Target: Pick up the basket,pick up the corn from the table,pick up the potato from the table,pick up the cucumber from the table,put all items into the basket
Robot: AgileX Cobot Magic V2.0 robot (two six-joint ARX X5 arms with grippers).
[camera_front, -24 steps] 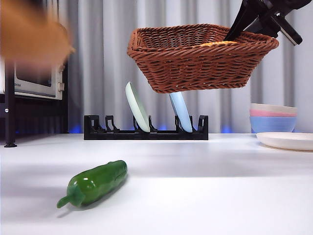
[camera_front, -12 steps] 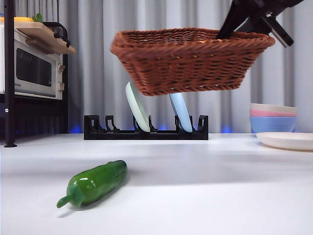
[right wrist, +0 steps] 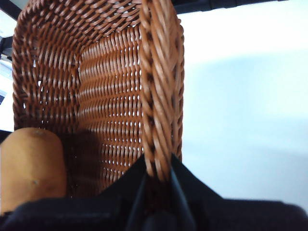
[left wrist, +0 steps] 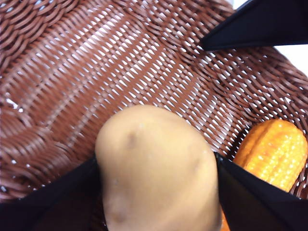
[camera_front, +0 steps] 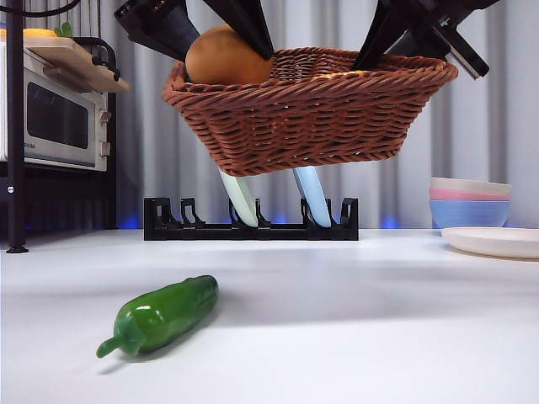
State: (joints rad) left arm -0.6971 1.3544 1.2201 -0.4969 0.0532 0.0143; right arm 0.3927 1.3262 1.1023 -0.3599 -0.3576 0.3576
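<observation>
The brown wicker basket (camera_front: 303, 118) hangs in the air above the white table (camera_front: 354, 320). My right gripper (camera_front: 396, 55) is shut on its right rim (right wrist: 156, 120), one jaw inside and one outside. The tan potato (camera_front: 226, 57) sits between the jaws of my left gripper (camera_front: 223, 46), just over the basket's left end. In the left wrist view the potato (left wrist: 154, 192) is above the basket floor (left wrist: 96, 62), with the ridged orange corn (left wrist: 274, 151) lying inside beside it. The green cucumber (camera_front: 164, 313) lies on the table at the front left.
A black dish rack (camera_front: 251, 225) with two upright plates stands behind and below the basket. A microwave (camera_front: 55, 126) is at the far left. Stacked bowls (camera_front: 470, 202) and a white plate (camera_front: 493, 241) sit at the right.
The basket has shifted left in the right gripper. The left gripper has come in from the left with the potato to the basket's left end. The cucumber has not moved.
</observation>
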